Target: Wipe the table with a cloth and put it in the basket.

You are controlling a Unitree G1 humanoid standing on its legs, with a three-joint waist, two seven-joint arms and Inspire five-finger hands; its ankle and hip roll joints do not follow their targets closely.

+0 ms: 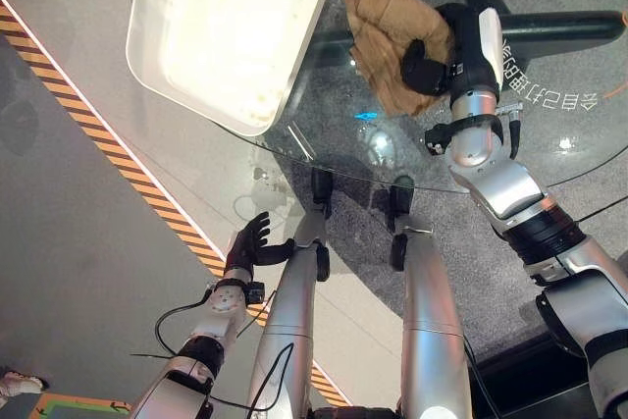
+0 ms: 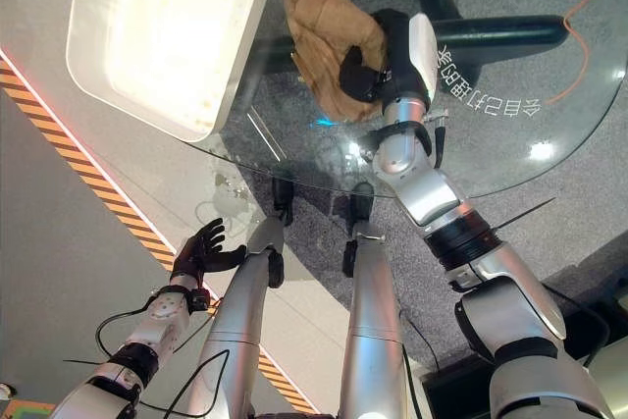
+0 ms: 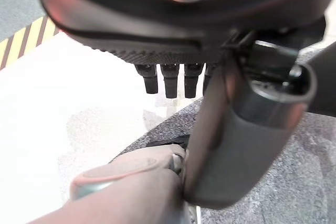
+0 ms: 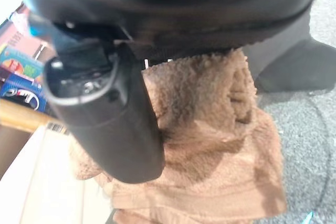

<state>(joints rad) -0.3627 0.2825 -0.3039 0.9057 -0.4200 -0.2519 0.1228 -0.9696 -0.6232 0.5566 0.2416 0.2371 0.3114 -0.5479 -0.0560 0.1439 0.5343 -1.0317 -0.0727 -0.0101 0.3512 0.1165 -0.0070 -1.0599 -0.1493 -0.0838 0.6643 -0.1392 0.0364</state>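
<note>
A crumpled brown cloth lies on the round glass table, right of a white basket. My right hand rests on the cloth's near right part. Its fingers curl down into the fabric and its thumb lies over the cloth, which bunches up toward the palm. Below the table's near edge, my left hand hangs beside the leg with straight fingers, holding nothing.
The basket takes up the table's left part and overhangs the glass edge. The table's dark base shows through the glass. A yellow-and-black striped line runs across the floor at the left.
</note>
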